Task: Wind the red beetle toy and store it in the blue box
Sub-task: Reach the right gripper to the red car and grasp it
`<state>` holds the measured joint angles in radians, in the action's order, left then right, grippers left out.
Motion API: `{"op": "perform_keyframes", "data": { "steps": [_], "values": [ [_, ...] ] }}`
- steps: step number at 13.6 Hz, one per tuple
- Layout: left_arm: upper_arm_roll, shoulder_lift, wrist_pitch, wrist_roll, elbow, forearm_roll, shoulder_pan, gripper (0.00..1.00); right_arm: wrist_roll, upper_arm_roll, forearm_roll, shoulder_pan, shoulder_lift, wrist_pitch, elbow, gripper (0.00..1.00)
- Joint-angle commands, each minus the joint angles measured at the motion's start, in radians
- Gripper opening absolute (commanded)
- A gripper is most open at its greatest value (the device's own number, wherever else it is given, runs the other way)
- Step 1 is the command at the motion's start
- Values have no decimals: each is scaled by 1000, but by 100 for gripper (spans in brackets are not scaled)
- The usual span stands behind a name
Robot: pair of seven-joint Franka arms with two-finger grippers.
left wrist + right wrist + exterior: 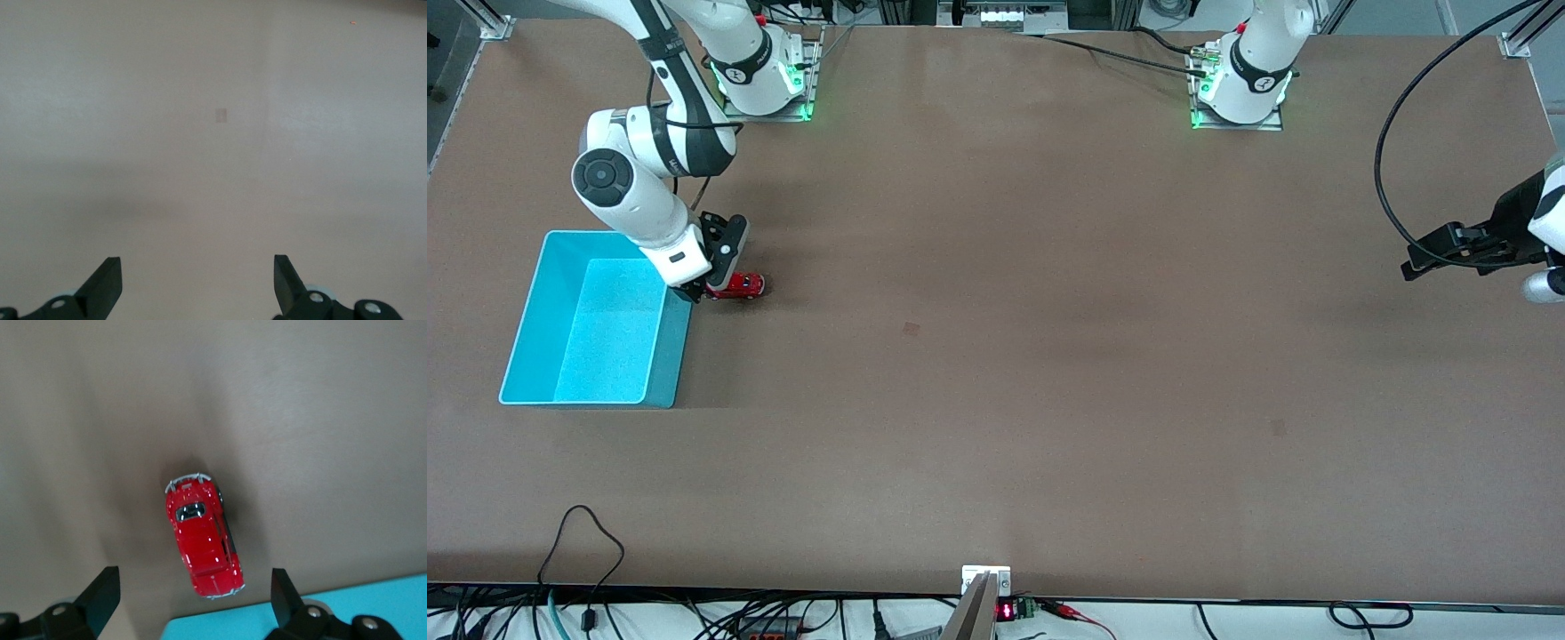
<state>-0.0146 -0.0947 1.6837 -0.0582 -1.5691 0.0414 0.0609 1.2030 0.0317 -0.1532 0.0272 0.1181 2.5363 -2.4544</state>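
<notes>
While the right gripper (710, 289) hangs low over the red toy car (735, 284), its body hides the car's end nearest the blue box (532, 307) in the front view, so only part of the car shows there. Right wrist view gives the whole car (203, 537) on its wheels on the table (1049, 356), between the two spread fingers (100, 597) w/o touching either; jaws wide, holding nothing. A strip of box rim (373, 603) shows at that frame's edge, just beside the car, cut off. Car sits at the box's corner toward the arm bases, on the side toward the left arm's end. Left gripper (1449, 249) waits above the table edge at the left arm's end, arm cut off by the frame. Left wrist view shows its fingers (103, 283) wide apart, empty, over bare tabletop w/ one faint mark (221, 115). Most of the table is open room.
</notes>
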Motion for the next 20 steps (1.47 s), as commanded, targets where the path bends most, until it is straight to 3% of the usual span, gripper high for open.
{"op": "perform_keyframes", "data": {
  "steps": [1,10,11,12,14,16,20],
  "values": [
    [2,12,7,0,-12,2,-7,100,125,17,-16,-44,0,91,-57,100],
    [4,13,-16,6,23,-11,-6,100,144,17,-16,-38,115,260,-80,100],
    [4,13,-21,6,21,-12,-6,100,144,17,-16,-38,120,266,-80,94],
    [4,12,-33,8,23,-11,-6,100,144,17,-16,-38,120,266,-80,73],
    [4,13,-65,11,24,-27,-6,100,142,17,-16,-36,115,260,-78,16],
    [2,4,-67,26,24,-52,-7,100,126,19,-17,-24,109,260,-74,5],
    [2,7,-88,31,21,-51,-6,100,6,30,-8,-24,42,205,-19,5]
  ]
}}
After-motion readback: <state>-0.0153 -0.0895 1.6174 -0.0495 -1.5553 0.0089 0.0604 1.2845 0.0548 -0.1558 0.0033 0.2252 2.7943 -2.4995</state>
